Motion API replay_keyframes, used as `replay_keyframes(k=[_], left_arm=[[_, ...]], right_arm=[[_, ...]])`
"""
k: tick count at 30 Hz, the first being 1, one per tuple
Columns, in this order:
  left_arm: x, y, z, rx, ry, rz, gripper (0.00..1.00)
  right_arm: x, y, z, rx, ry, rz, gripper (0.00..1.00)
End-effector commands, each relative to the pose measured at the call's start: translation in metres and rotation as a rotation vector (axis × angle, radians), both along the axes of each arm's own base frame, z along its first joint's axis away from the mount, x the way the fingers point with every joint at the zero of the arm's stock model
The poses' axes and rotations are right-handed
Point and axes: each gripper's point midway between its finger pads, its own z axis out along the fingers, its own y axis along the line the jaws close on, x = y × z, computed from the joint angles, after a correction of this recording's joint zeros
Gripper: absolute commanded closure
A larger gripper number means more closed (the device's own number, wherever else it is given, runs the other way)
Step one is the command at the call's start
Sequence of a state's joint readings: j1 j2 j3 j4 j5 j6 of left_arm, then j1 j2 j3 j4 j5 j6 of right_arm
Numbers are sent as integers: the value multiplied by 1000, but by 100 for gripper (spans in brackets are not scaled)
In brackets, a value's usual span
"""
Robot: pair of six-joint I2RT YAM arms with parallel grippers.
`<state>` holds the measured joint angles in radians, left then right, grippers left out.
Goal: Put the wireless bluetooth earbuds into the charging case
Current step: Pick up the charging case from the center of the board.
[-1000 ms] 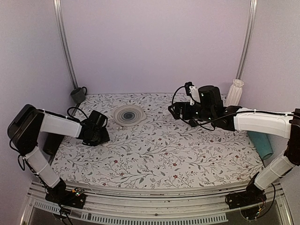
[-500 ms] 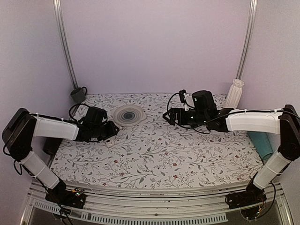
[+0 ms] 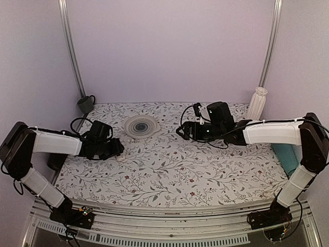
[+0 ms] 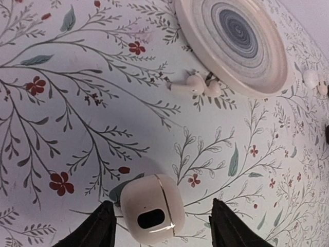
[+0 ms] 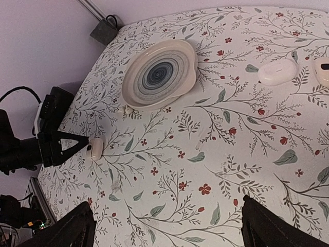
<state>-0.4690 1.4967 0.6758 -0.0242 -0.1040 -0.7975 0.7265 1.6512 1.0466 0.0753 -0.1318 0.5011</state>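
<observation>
Left fingers [image 4: 100, 229] stand partly apart astride the case [image 4: 152, 208], gripping nothing. The one at the case's 9 o'clock is just beside the shell, and the one at 3 o'clock leaves a strip of cloth [image 4: 77, 128] showing. Right fingers [image 5: 72, 231] are spread wide and empty, hovering at 3 o'clock of the plate [image 4: 205, 56] in the top view.

The case lies on the cloth at the plate's 7 o'clock, its seam shut and a dark oval spot facing the left wrist camera. The earbuds [image 4: 193, 85] lie together at the case's 12 to 1 o'clock, just beside the plate's near rim; I cannot tell whether they touch it.

By my reading no bud is in a well yet, and the step in hand is getting the case held and opened. To do it well:

- Centre the left fingers first so both pads meet the shell together; otherwise the nearer pad will likely shove the case sideways.
- Close on one half, clear of the seam, so the lid can swing.
- Squeeze gently, because a rounded, glossy shell may squirt out.
- Keep it pressed to the cloth while the right fingers lift the lid.
- Then fetch the earbuds one at a time.
</observation>
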Motion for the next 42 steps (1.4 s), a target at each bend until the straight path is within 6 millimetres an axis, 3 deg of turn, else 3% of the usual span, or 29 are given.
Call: replay_keyframes(k=[1, 12, 19, 26, 32, 38, 42], left_arm=[[-1, 5, -19, 78, 49, -55, 36], [4, -10, -33, 249, 100, -128, 35], [-2, -16, -43, 318, 136, -132, 41], [-11, -20, -44, 376, 138, -167, 39], [-15, -28, -46, 383, 135, -224, 47], [-7, -57, -26, 266, 35, -297, 69], [-1, -90, 11, 101, -113, -359, 71]], right_arm=[[5, 12, 16, 35, -33, 24, 1], [-1, 2, 19, 20, -66, 15, 1], [-6, 10, 26, 19, -95, 62, 0], [-9, 15, 21, 29, -78, 74, 0], [-9, 19, 20, 42, -66, 81, 1], [-13, 25, 18, 65, -43, 106, 2], [-15, 31, 18, 94, -23, 121, 8]])
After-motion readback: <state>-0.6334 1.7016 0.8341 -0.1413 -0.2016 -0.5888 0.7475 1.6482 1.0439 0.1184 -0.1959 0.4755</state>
